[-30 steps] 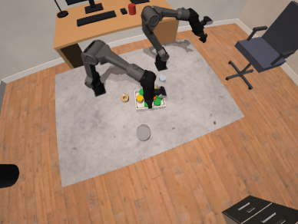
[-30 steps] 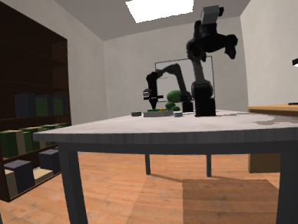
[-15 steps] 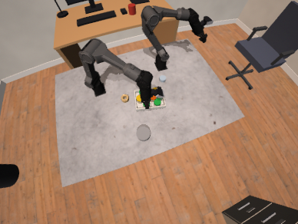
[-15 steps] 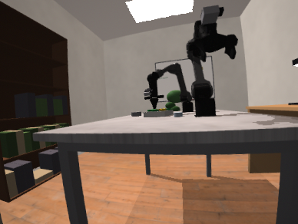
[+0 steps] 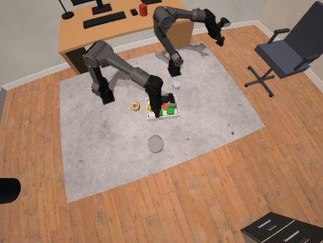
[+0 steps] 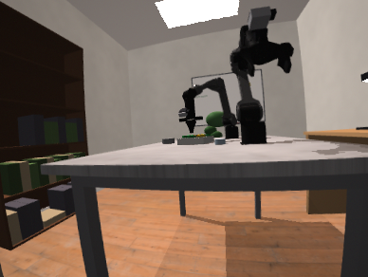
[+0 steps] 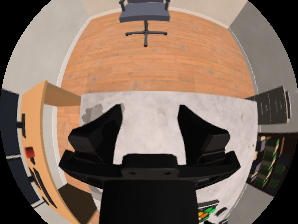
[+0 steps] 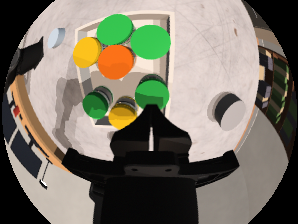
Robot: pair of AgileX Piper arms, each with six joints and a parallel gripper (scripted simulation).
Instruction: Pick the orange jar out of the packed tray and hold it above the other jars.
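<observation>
In the exterior view, a dark bookshelf (image 6: pixel 84 104) stands left of the pale bench (image 6: pixel 204 167), where the orange jar (image 5: pixel 166 106) (image 8: pixel 115 62) sits in the tray (image 5: pixel 163 118) (image 6: pixel 194 141) (image 8: pixel 171 65), the right fingers (image 5: pixel 156 115) (image 6: pixel 192 131) closed empty, the left fingers wide.

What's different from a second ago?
The right gripper slid a little over the tray, toward the ring's side. Nothing was picked up or let go. The left gripper, the tray and the ring look unmoved; the orange jar is in the tray.
</observation>
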